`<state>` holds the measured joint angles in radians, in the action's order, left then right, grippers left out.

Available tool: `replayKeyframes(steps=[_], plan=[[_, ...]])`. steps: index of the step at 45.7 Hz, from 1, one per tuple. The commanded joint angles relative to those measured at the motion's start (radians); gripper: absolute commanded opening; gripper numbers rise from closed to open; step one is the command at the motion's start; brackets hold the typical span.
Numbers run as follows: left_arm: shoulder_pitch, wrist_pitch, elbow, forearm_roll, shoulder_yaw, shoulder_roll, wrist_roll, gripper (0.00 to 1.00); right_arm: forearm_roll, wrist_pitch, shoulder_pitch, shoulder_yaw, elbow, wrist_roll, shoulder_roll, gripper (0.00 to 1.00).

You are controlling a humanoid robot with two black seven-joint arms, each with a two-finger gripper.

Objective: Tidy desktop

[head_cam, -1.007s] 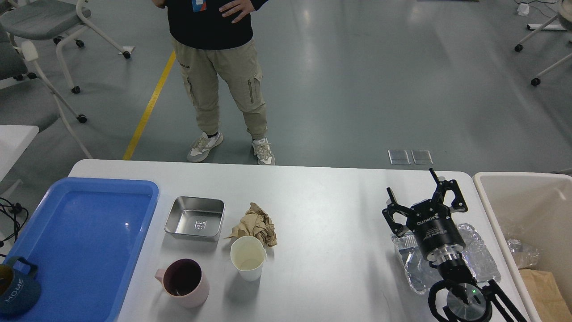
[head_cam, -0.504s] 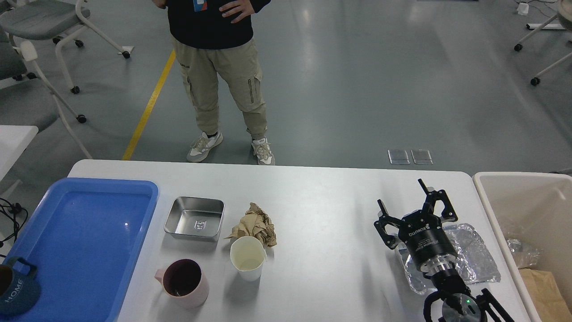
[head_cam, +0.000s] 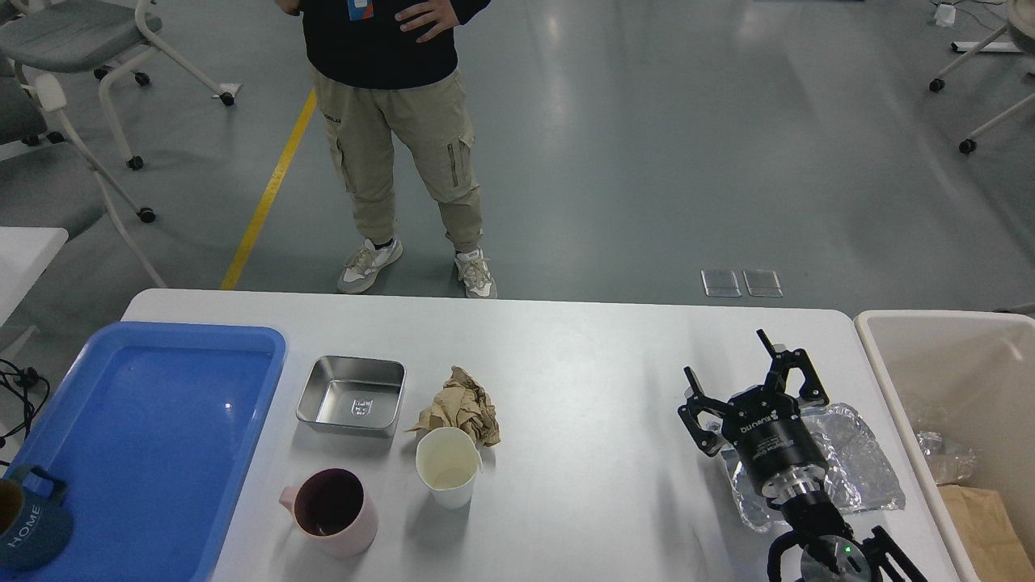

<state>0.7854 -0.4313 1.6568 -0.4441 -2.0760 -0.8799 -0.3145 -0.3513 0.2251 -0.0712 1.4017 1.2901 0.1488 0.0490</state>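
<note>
The white desktop spans the lower half of the head view. My right gripper is open, its two fingers spread wide above the far left corner of a crumpled foil tray near the table's right end. It holds nothing. To the left of centre are a crumpled brown paper ball, a white paper cup, a pink mug and a square steel dish. My left gripper is out of view.
A blue plastic tray covers the table's left end, with a dark blue mug marked HOME at its near corner. A beige bin holding a brown bag and clear plastic stands right of the table. A person stands beyond the far edge.
My right gripper has drawn back toward me and a little left, staying open over the foil tray. Nothing on the table has moved.
</note>
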Motion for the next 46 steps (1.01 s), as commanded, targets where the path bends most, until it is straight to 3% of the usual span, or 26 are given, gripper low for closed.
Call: replayKeyframes(steps=[1, 8, 18, 24, 39, 46], plan=[[0.000, -0.041, 0.003, -0.018, 0.001, 0.012, 0.002, 0.97, 0.000, -0.001, -0.012, -0.001, -0.002, 0.000, 0.003, 1.00], [0.000, -0.037, 0.001, -0.119, 0.002, 0.022, 0.002, 0.97, -0.002, 0.000, -0.012, -0.001, -0.002, 0.000, 0.005, 1.00], [0.000, -0.021, -0.008, -0.035, -0.010, 0.013, -0.009, 0.97, -0.021, 0.005, -0.025, -0.001, 0.000, 0.000, 0.003, 1.00], [0.000, 0.012, -0.029, 0.033, -0.015, -0.024, -0.034, 0.97, -0.029, 0.005, -0.028, -0.003, 0.003, 0.000, 0.003, 1.00], [0.000, 0.012, -0.057, -0.033, -0.015, -0.076, -0.041, 0.97, -0.029, 0.005, -0.025, -0.015, 0.005, -0.002, 0.020, 1.00], [0.000, -0.001, -0.129, -0.056, -0.006, -0.129, -0.041, 0.97, -0.029, 0.005, -0.028, -0.016, 0.003, -0.002, 0.022, 1.00]])
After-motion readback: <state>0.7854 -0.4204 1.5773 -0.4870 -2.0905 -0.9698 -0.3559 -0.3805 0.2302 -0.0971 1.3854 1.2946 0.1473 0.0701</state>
